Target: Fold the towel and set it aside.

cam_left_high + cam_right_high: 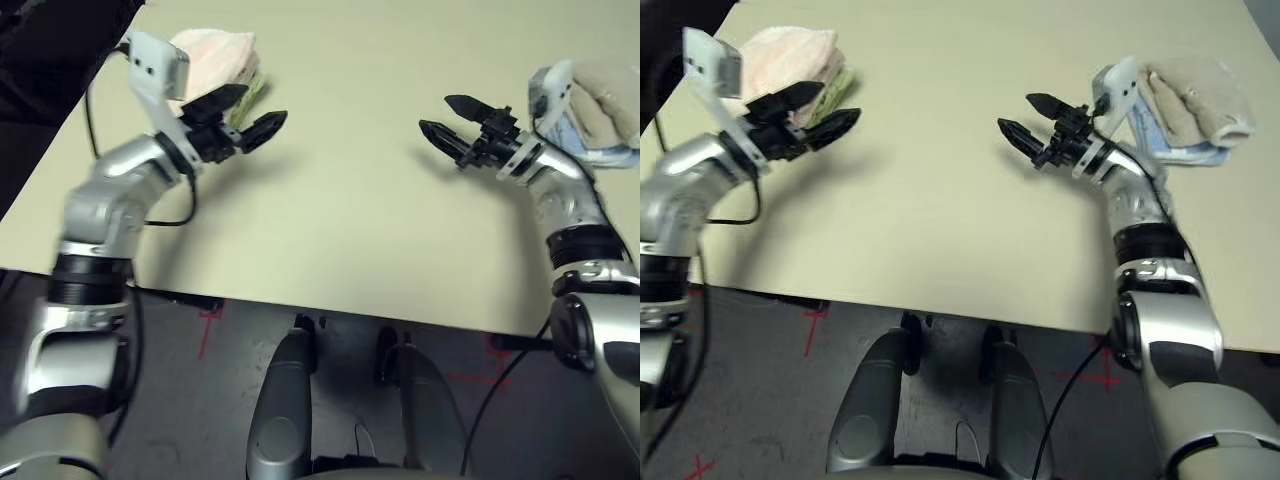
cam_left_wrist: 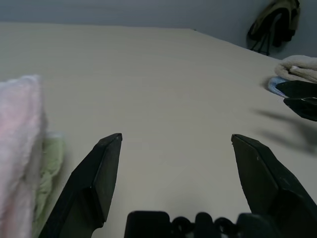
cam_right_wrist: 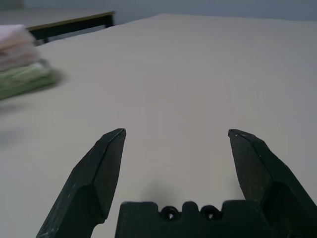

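A plain beige desk (image 1: 350, 200) takes up most of the scene, with a dark grey floor (image 1: 220, 380) marked with red tape crosses below its near edge. In the right wrist view a second desk (image 3: 74, 20) stands farther back against a pale wall.

The towel (image 1: 215, 55), pale pink and folded, lies at the far left of the desk on top of a light green towel (image 1: 840, 85). It sits just behind and beside the left gripper (image 1: 250, 118), whose fingers (image 2: 94, 183) are spread wide and hold nothing. The right gripper (image 1: 450, 120) hovers well apart from the towel, across the bare middle of the desk, fingers equally wide and empty. To the right of it lie a beige towel (image 1: 1195, 100) and a blue one (image 1: 1190, 155), stacked.
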### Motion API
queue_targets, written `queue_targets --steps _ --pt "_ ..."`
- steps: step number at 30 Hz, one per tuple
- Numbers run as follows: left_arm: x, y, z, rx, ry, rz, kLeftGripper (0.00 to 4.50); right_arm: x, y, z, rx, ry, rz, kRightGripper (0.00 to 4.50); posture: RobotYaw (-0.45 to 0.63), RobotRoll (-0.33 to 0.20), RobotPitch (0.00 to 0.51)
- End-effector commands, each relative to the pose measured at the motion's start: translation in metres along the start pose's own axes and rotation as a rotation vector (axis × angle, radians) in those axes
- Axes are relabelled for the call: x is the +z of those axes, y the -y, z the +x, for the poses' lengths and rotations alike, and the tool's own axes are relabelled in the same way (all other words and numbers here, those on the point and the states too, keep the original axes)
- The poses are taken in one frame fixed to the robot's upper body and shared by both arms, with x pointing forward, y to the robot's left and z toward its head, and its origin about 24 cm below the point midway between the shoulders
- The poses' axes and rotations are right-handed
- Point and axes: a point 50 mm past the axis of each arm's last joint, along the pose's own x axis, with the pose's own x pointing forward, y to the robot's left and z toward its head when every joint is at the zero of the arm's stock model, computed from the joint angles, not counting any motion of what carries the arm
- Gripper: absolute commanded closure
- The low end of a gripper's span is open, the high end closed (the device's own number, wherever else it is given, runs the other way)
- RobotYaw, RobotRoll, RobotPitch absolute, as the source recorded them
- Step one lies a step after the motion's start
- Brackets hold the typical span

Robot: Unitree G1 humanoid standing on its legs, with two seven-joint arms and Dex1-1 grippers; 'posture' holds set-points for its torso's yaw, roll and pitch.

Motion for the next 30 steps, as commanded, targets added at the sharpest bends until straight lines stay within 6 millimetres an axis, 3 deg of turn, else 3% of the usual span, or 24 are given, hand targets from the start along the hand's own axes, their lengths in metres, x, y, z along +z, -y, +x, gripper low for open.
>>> queue_targets --steps 1,4,8,12,19,24,30 --pt "-0.008 -0.011 0.01 0.159 0.074 -0.001 0.03 -0.004 0.016 -0.008 -0.22 0.009 -0.033 0.0 0.02 0.0 0.286" --pt "-0.021 -0.015 0.02 0.306 0.095 0.013 0.03 -0.005 0.026 -0.009 -0.366 0.01 -0.036 0.0 0.02 0.0 0.282" --pt "-0.036 -0.027 0.017 0.493 0.065 0.006 0.03 -0.006 0.034 -0.015 -0.435 0.03 -0.019 0.0 0.0 0.0 0.273" --pt "-0.044 -0.036 0.008 0.559 0.014 0.051 0.03 -0.005 0.042 -0.022 -0.429 0.059 -0.013 0.0 -0.01 0.0 0.265" --pt "-0.043 -0.045 0.002 0.536 -0.011 0.076 0.03 -0.004 0.053 -0.034 -0.35 0.025 -0.011 0.0 -0.02 0.0 0.26" --pt "-0.017 -0.038 0.017 0.349 0.09 0.024 0.03 0.013 0.051 -0.026 -0.234 0.086 0.013 0.0 -0.02 0.0 0.258" --pt "0.032 -0.034 0.023 0.083 0.159 -0.04 0.03 0.038 0.067 -0.033 -0.19 0.111 0.021 0.0 -0.02 0.0 0.269"
